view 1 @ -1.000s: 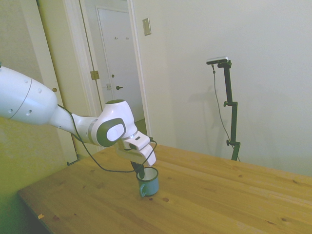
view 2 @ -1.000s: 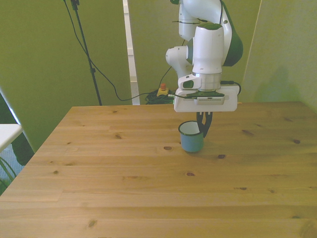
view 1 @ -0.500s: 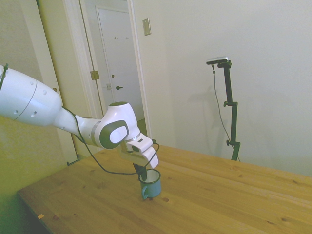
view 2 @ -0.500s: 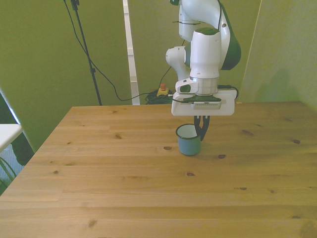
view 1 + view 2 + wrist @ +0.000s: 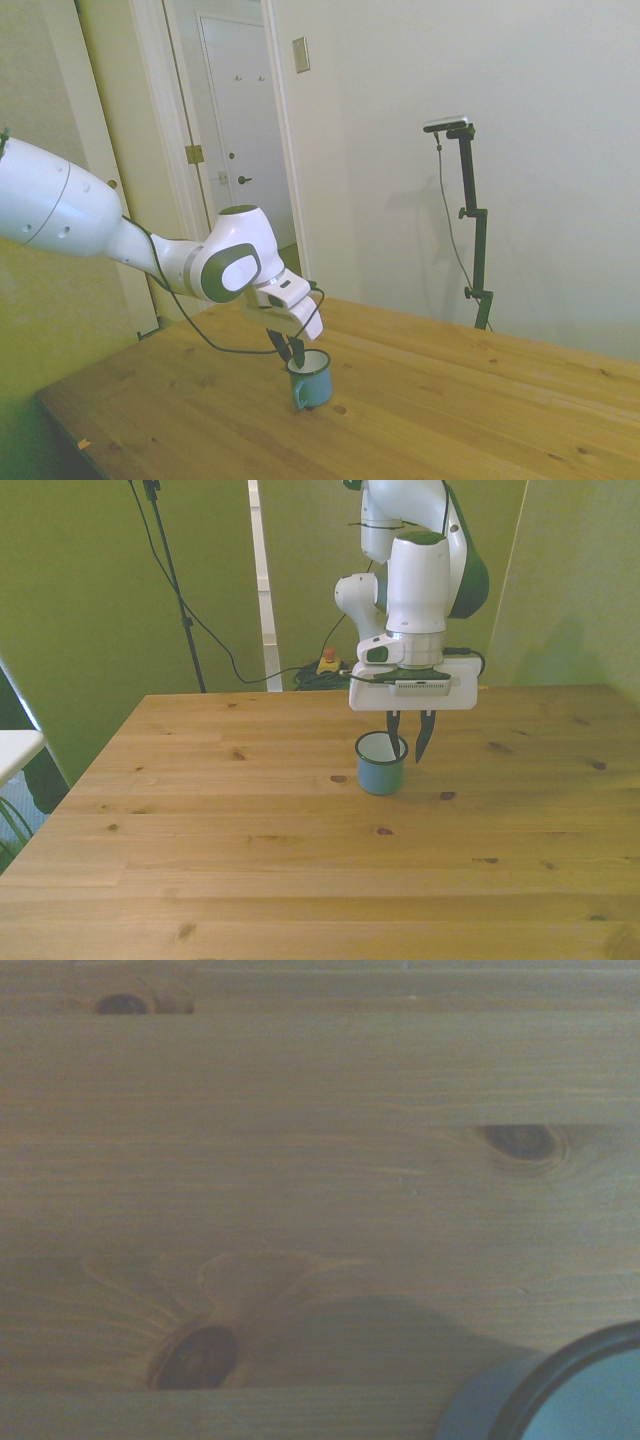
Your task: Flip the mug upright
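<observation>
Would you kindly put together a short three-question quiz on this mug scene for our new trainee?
1. True or false: the mug lies on its side on the table.
2. The hand's fingers are: A) clamped on the rim, B) open, straddling the rim on the front view's right, C) far off to one side.
3. Fill in: the mug's opening faces ____.

Key: 1 false, it stands upright; 2 B; 3 up.
</observation>
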`<state>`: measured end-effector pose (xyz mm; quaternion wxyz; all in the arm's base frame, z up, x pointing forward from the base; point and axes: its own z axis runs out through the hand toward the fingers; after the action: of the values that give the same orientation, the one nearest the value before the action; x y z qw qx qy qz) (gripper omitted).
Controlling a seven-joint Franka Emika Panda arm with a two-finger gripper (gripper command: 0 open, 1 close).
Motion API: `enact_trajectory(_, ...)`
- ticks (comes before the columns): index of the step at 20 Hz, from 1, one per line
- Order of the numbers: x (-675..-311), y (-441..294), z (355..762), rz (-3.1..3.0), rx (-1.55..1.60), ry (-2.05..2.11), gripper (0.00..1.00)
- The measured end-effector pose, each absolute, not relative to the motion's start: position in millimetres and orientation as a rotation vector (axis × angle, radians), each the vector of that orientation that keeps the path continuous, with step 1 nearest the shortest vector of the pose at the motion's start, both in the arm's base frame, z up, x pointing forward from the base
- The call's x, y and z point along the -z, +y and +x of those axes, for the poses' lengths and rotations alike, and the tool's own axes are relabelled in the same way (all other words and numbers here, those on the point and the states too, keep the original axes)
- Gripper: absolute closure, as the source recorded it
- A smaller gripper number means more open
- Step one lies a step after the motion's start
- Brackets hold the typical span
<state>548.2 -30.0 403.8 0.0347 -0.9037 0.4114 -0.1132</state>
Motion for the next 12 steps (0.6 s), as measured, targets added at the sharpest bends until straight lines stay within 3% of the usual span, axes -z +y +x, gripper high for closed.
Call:
enact_trajectory(7, -432, 5, 503, -2.785, 0.408, 1.184, 0.0)
enact_trajectory(12, -432, 41, 469, -2.807, 0.436, 1.13, 0.0)
